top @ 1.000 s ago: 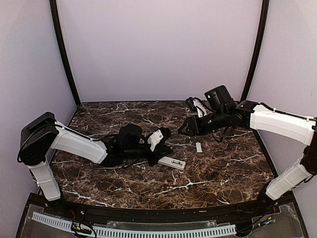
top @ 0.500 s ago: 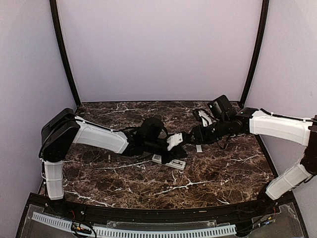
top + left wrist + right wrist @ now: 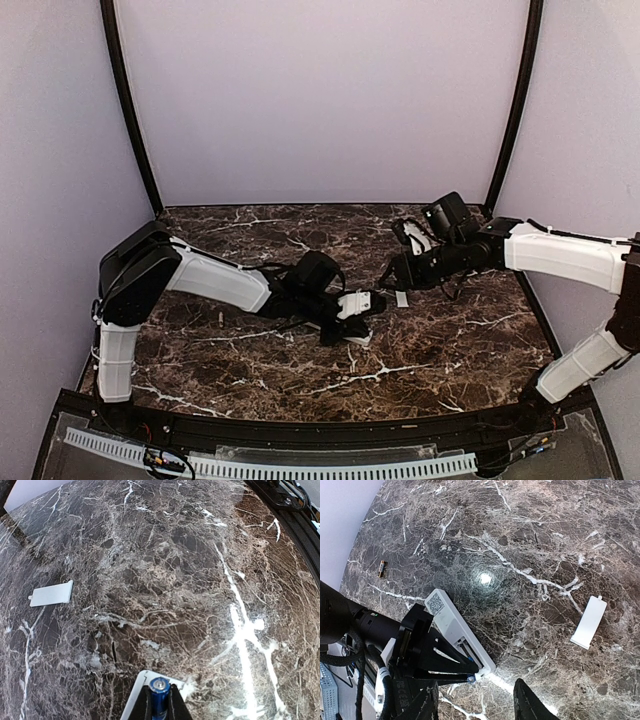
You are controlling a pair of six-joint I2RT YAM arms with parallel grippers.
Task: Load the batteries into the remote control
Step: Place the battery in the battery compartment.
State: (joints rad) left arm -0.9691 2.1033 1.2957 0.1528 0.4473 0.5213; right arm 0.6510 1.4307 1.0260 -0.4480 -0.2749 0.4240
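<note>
Left claw (image 3: 160,703) pinches a blue battery (image 3: 159,690) over the open recess (image 3: 471,653) of the remote control (image 3: 451,621) on the table (image 3: 200,555) (right claw (image 3: 476,704) spread, empty) and should lower it lengthwise, seating flat.

Robot lab recording booth, not a home: plain lilac walls (image 3: 320,100) on three sides, curved black frame poles (image 3: 128,110), dark marble-pattern bench (image 3: 450,350), white-and-black left arm (image 3: 215,280) and right arm (image 3: 560,250) bolted at its near edge (slotted white cable duct (image 3: 300,468) in front).

Left gripper (image 3: 471,676) over remote control (image 3: 451,625) end; open table (image 3: 530,540) around cover piece (image 3: 589,622).
</note>
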